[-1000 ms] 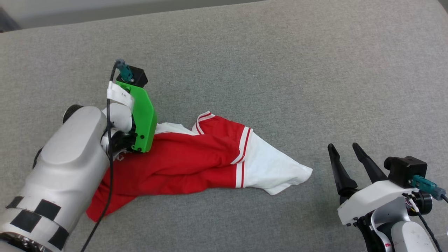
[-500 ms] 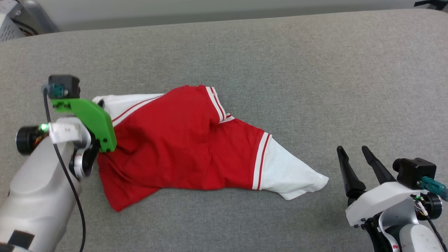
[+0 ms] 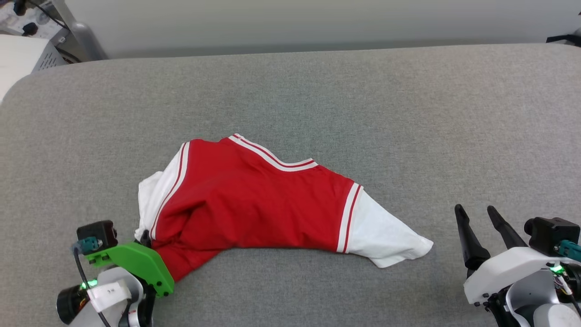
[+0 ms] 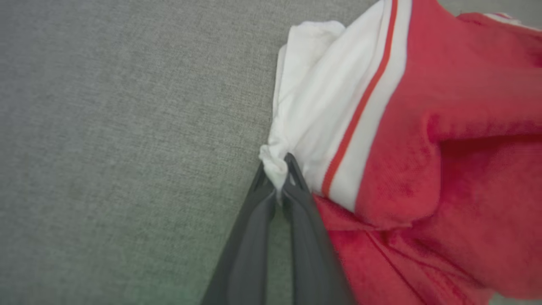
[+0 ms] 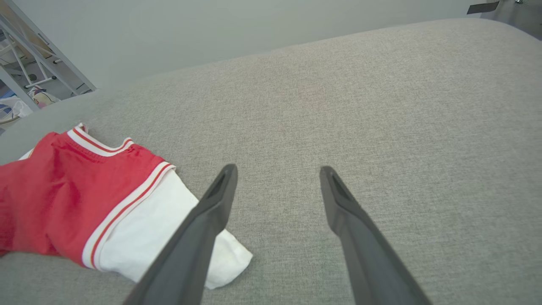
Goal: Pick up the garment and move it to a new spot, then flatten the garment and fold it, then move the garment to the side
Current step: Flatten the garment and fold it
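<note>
The garment (image 3: 254,204), a red jersey with white sleeves and striped trim, lies crumpled on the grey padded surface (image 3: 363,113) in the head view. My left gripper (image 4: 277,171) is shut on a bunched white sleeve edge of the garment (image 4: 360,127), clearly pinched between the dark fingertips in the left wrist view. In the head view the left gripper's green mount sits at the lower left, touching the garment's near left corner. My right gripper (image 3: 476,214) stands open at the lower right, apart from the white sleeve (image 3: 386,236). The right gripper (image 5: 277,171) has nothing between its fingers.
The grey padded surface's far edge meets a pale wall. A metal frame and white equipment (image 3: 32,50) stand beyond the far left corner. Bare grey surface stretches to the right of and behind the garment.
The left gripper has drawn toward the near left with the sleeve, dragging and spreading the garment. The head camera has also shifted. The right gripper stays open.
</note>
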Motion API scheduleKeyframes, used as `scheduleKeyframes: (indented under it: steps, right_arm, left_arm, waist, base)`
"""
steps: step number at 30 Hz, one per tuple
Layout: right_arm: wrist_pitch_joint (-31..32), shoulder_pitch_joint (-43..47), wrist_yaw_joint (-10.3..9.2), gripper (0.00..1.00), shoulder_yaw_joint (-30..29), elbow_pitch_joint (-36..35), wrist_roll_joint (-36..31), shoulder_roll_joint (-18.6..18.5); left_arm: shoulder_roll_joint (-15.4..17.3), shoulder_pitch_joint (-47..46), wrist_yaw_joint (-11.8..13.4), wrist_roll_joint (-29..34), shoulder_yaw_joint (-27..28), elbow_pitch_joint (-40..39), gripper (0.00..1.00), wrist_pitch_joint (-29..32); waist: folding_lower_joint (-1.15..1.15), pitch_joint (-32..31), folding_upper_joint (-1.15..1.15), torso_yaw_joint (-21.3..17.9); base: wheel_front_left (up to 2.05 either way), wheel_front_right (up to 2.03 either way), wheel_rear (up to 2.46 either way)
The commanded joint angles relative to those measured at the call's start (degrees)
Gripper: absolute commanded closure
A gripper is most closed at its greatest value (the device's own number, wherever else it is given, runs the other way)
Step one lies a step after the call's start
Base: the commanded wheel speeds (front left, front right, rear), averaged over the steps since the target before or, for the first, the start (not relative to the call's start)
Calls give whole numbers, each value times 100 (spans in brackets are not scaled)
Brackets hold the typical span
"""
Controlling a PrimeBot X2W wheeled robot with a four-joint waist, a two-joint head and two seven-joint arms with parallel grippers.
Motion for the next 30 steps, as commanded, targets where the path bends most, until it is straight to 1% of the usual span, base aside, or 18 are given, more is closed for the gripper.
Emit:
scheduleKeyframes:
  steps: [1, 2, 4, 7, 11, 16, 22, 26, 27, 30]
  right_arm:
    - [25, 67, -3, 0, -60, -39, -69, -21]
    - [38, 80, -3, 0, -82, -40, -90, -27]
    - [87, 110, -3, 0, -110, -56, -109, -34]
    - [235, 170, -3, 0, -117, -39, -102, -87]
    - [643, 284, -3, 0, -90, 42, 14, -198]
    - [1304, 345, -3, 0, 83, 132, 208, -425]
    - [2053, 99, -3, 0, 717, 294, 533, -843]
    - [2309, -288, -3, 0, 1156, 496, 711, -1121]
    - [2372, -498, -3, 0, 1360, 631, 770, -1256]
    - [2451, -769, -3, 0, 1625, 839, 824, -1405]
  left_arm:
    - [-78, 220, 26, 29, -57, -63, 52, -137]
    - [-95, 256, 39, 71, -75, -129, 0, -228]
    - [-96, 327, 76, 160, -59, -265, 0, -495]
    - [-62, 396, 238, 366, 25, -488, 0, -853]
    - [-46, 468, 342, 688, 147, -886, 0, -1034]
    - [-91, 647, 443, 1217, 338, -1492, 0, -1072]
    - [-241, 952, 516, 1735, 443, -2212, 0, -1075]
    - [-326, 1041, 520, 1909, 377, -2466, 0, -1075]
    - [-375, 1034, 512, 1957, 330, -2543, 0, -1075]
    - [-450, 997, 517, 1987, 290, -2613, 0, -1075]
  waist:
    - [0, -127, 0, 62]
    - [0, -164, 0, 68]
    - [0, -232, 0, 79]
    - [0, -325, 0, 94]
    - [0, -427, 0, 144]
    - [0, -479, 0, 183]
    - [0, -399, 0, 296]
    - [0, -261, 0, 432]
    - [0, -179, 0, 524]
    - [0, -52, 0, 664]
  base:
    - [0, 0, 0]
    - [0, 0, 0]
    - [0, 0, 0]
    - [0, 0, 0]
    - [0, 0, 0]
    - [0, 0, 0]
    - [0, 0, 0]
    - [0, 0, 0]
    - [0, 0, 0]
    - [0, 0, 0]
